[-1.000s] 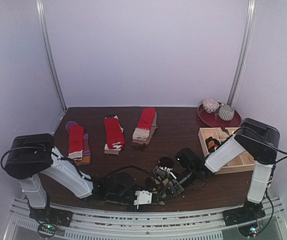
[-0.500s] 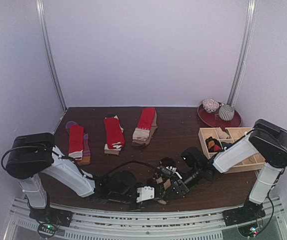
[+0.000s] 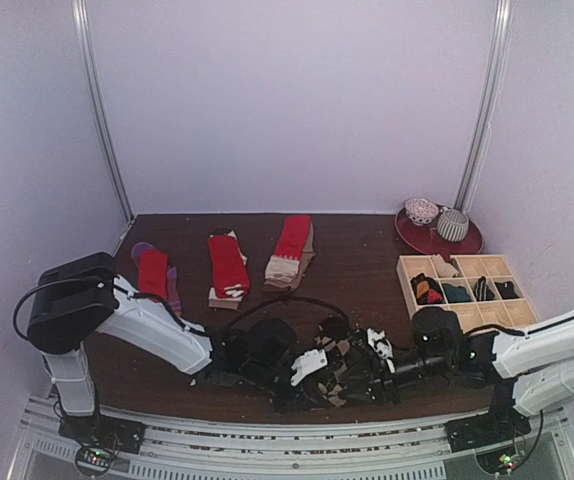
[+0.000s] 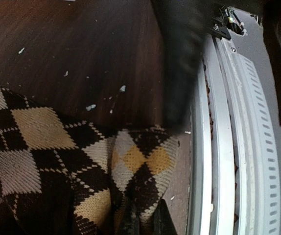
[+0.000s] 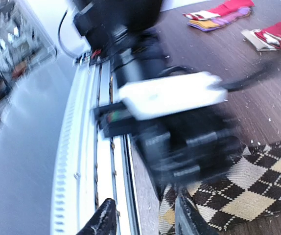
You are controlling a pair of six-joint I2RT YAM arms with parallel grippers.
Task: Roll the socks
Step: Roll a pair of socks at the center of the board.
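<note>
Sock's look: the brown-and-beige argyle knitted sock [image 4: 47, 142] is showing dark brown, cream and mustard diamonds. It is lying bunched and folded over itself, with one rounded fold sticking out towards the rail.
Sock's place: it is resting on the dark wooden surface [image 4: 81, 44] at the near edge, just beside the grey metal rail [image 4: 219, 147], between the ends of the two arms.
Left claw: the left claw [image 4: 144, 223] is pinching together on the sock's folded edge, with fabric caught between its dark fingertips.
Right claw: the right claw [image 5: 145, 220] is standing apart and gripping nothing. One finger is hanging over the rail and the other is sitting at the sock's corner; whether it is touching, I cannot tell.
In the way: the left arm's blurred black wrist with its white camera block [image 5: 170, 95] is crowding the space just ahead of the right claw and hiding part of the sock.
Other socks: three flat pairs are lying side by side at the far left, well apart from both claws: the red-and-purple sock pair [image 3: 155, 275], the red sock pair with tan cuffs [image 3: 229, 266] and the red sock pair with pale patterned cuffs [image 3: 289, 250].
Tray: the pale wooden grid tray [image 3: 487, 258] is sitting at the right, holding small dark bundles in several compartments.
Plate: the dark red round plate [image 3: 427, 242] behind the tray is carrying two small patterned bowls.
</note>
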